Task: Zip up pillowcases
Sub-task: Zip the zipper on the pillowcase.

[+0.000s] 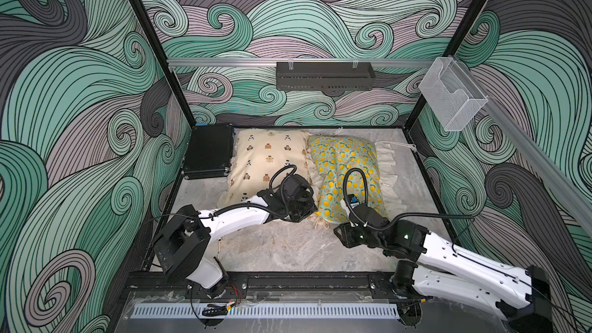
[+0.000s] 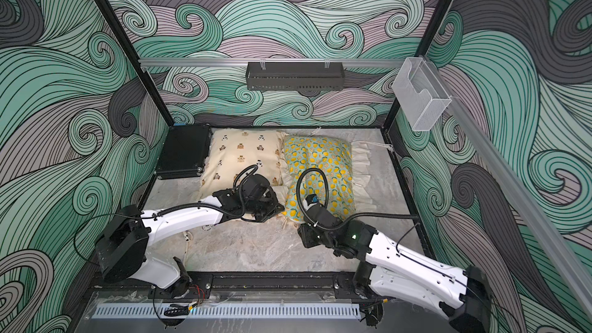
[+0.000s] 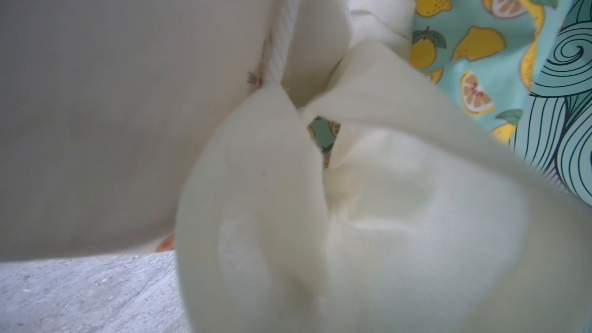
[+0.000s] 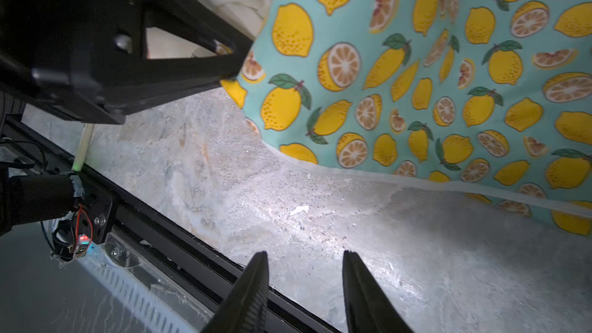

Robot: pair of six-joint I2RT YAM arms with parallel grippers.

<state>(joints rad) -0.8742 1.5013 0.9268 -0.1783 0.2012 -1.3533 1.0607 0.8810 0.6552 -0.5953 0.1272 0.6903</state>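
Pillowcases side by side on the table (image 1: 288, 251) — cream pillowcase (image 1: 269, 155) left, lemon pillowcase (image 1: 349, 168) right.
Left gripper (image 1: 307, 213) closed amid cream ruffle (image 3: 288, 203), hold hidden; right gripper (image 4: 304, 253) part-open, empty, over table near lemon fabric.

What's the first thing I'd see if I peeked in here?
The swirly green and grey wave walls all around jump out first. Then two pillows lie side by side at the back of the table: the cream bear pillow and the teal lemon pillow. The white left arm and right arm reach to their near ends.
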